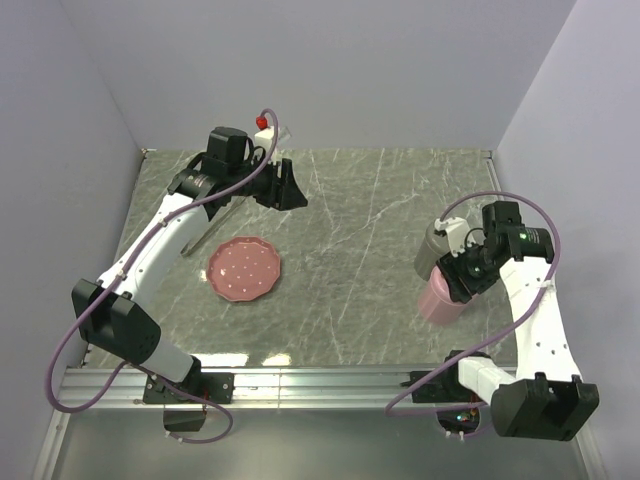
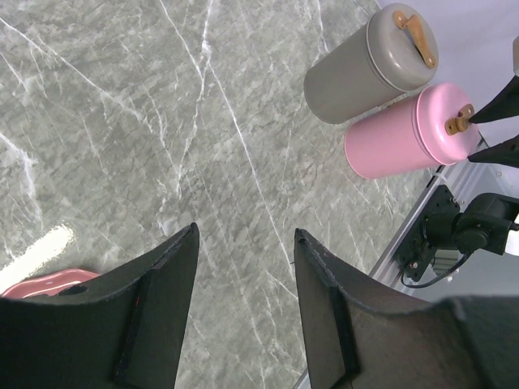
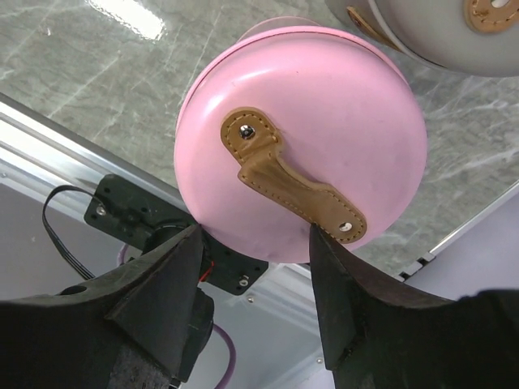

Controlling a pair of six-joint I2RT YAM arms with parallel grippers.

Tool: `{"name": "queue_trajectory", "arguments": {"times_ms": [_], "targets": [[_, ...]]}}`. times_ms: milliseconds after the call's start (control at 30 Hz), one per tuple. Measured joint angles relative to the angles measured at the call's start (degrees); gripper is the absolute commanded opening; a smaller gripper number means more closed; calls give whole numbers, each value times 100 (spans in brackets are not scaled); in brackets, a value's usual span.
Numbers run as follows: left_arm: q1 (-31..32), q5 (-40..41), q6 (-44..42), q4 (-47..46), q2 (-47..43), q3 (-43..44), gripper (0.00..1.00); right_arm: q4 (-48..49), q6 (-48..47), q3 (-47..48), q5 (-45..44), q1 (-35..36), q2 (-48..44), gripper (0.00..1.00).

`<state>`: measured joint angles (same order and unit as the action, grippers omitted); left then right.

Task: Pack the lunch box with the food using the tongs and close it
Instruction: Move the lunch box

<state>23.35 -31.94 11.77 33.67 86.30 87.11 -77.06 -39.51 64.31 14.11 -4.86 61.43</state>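
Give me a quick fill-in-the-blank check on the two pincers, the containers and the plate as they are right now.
1. The container whose lid handle the right pincer straddles is coloured ___.
2. The left pincer is open and holds ___.
3. The dotted plate lies nearer the ___ arm.
4. A second container, standing right beside the first, is coloured ___.

Missing words: pink; nothing; left; grey.
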Motion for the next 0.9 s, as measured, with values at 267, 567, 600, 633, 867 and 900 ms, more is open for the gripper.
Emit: {"name": "queue_trajectory", "arguments": {"times_ms": [267, 567, 600, 633, 867, 900], "targets": [[-4, -24, 0, 2, 0, 0, 56, -94, -118, 175, 184, -212, 111, 63], [-4, -79, -2, 4, 0, 0, 57, -44, -227, 1311, 612, -262, 184, 63], [-4, -85, -2, 4, 0, 0, 57, -50, -195, 1410, 684, -267, 203, 63], [-4, -94, -2, 4, 4, 0, 57, -57, -138, 1493, 723, -267, 238, 63], [-9, -133, 2, 2, 98, 44, 57, 332, 407, 1786, 793, -269, 1134, 62], [-13, -133, 0, 2, 116, 44, 57, 435, 492, 1786, 785, -269, 1296, 62]]}}
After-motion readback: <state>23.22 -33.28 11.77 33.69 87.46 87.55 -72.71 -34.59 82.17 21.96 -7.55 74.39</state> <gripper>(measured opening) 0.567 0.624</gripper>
